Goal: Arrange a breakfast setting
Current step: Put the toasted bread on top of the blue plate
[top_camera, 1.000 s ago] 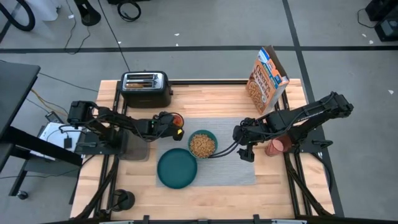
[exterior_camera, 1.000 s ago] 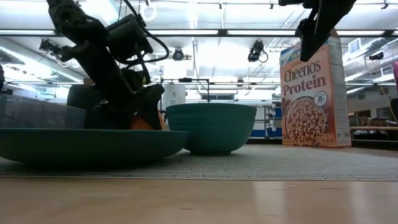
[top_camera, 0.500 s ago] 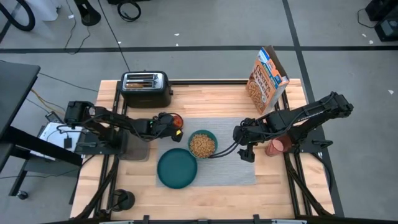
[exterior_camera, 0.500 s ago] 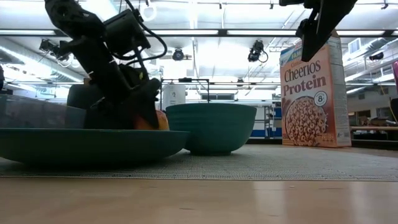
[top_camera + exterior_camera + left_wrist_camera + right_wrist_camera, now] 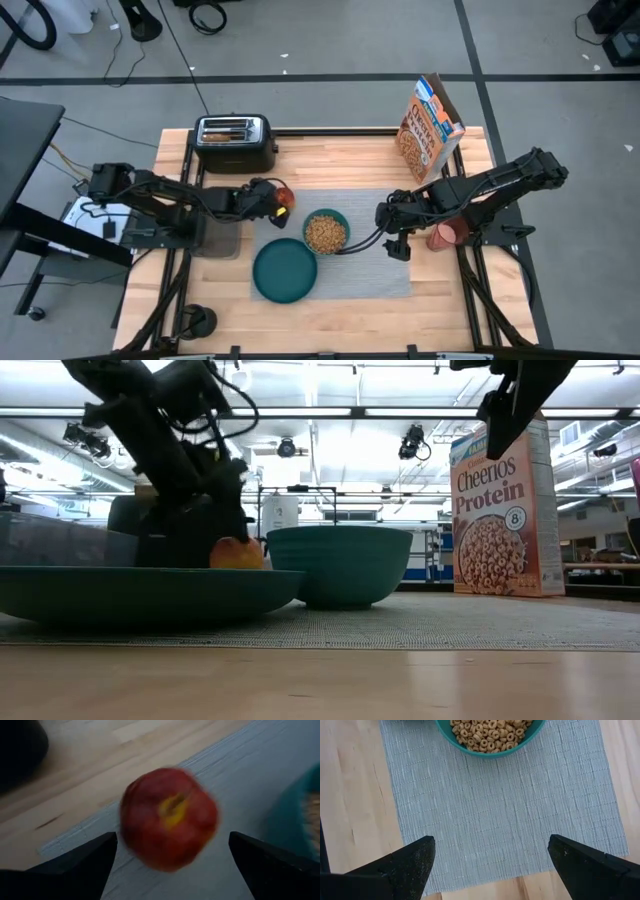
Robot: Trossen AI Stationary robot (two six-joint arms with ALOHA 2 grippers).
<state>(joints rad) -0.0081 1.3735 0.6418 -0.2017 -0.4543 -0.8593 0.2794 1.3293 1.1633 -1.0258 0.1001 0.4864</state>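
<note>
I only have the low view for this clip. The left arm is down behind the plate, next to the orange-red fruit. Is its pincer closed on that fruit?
Observer: No. In the left wrist view the fruit lies on the placemat between the open fingers of the left pincer, which look clear of it.
Operator: Is there anything in the bowl? I see only its side.
Observer: Yes. From above, the bowl holds cereal rings.
Operator: And the right arm's pincer?
Observer: The right pincer hangs open above the placemat, to the right of the bowl, holding nothing.
</note>
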